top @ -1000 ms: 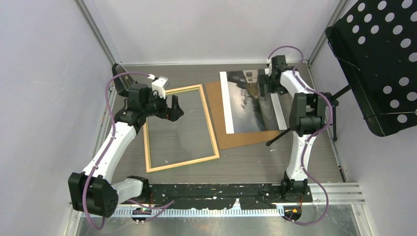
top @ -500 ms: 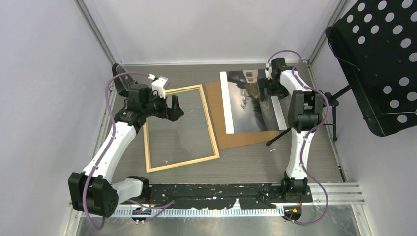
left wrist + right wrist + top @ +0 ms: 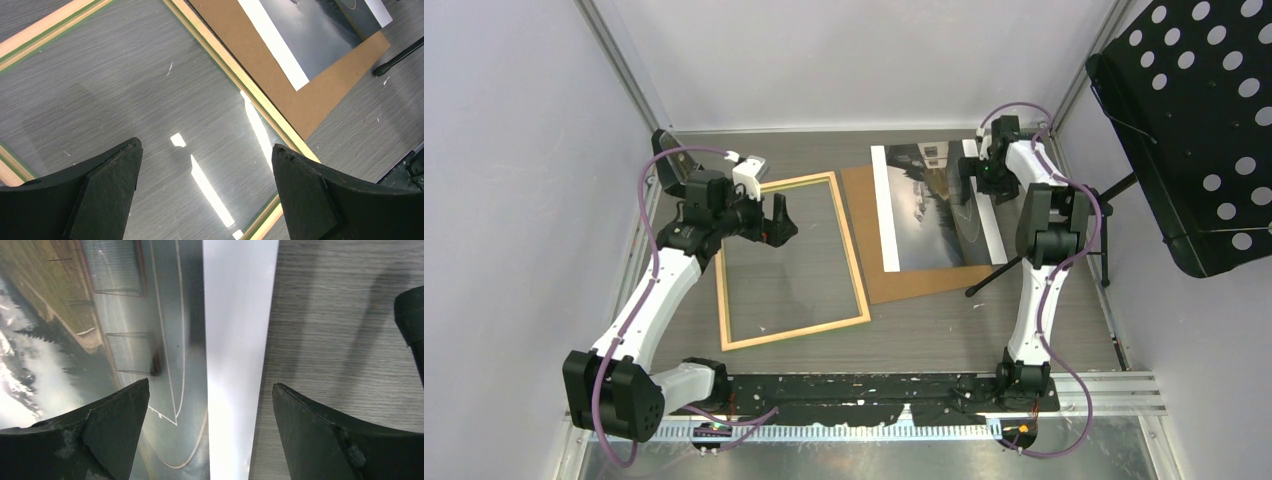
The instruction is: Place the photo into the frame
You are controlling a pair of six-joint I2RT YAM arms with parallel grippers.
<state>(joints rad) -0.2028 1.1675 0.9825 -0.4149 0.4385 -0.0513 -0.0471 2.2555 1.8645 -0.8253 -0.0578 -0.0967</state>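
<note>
Right wrist view: the right gripper [image 3: 210,386] hangs wide open and empty over the photo [image 3: 125,315], which lies upper right in the top view, right of the frame [image 3: 854,265]. Pinching that flat glossy edge could crease it or slip off.

The left end effector [image 3: 205,150] is held wide open and slanted out over the frame on a bent arm [image 3: 649,300]. The right end effector [image 3: 210,387] is likewise spread wide, extended far forward.
</note>
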